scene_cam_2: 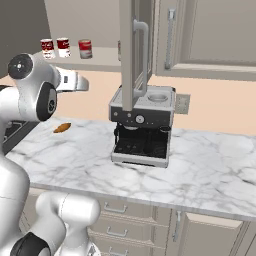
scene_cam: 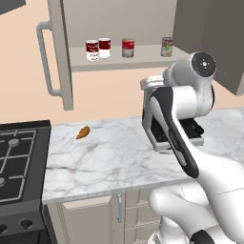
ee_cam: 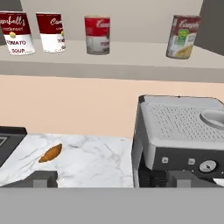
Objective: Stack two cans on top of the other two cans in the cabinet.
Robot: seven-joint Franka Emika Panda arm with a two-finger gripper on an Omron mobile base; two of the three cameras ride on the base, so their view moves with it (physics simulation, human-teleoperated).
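Left‑most can (ee_cam: 16, 33) reads "TOMATO SOUP" (red/white); yellow-green can (ee_cam: 182, 36) far rt; jaws apart, holding nothing.

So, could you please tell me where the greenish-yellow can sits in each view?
Left base view: greenish-yellow can at the shelf's right end.
Right base view: I cannot make it out; the open cabinet door blocks that end.
Hand view: upper right.
Shared landmark: the coffee machine below it.
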